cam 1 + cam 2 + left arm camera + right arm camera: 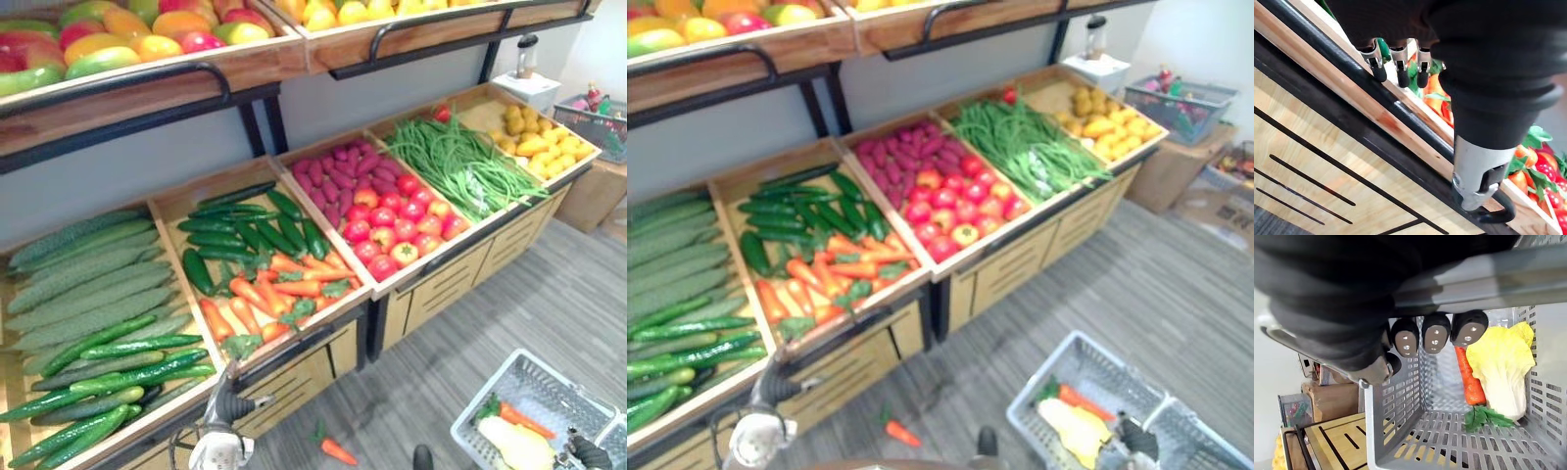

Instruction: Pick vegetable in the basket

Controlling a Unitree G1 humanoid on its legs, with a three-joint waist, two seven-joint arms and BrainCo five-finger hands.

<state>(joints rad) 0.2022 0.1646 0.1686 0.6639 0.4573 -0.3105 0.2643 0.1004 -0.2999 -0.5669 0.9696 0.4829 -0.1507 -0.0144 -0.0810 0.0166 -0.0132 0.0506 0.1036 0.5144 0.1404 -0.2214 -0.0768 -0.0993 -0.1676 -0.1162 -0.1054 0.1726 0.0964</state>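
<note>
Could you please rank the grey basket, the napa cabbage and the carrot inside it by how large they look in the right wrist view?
1. Largest: grey basket.
2. Napa cabbage.
3. Smallest: carrot, though the right hand hides its top end, so its full length is unsure.

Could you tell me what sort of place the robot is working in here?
Likely a grocery's produce section, perhaps a mock-up: slanted wooden bins of cucumbers, carrots and tomatoes, plus a grey basket.
</note>
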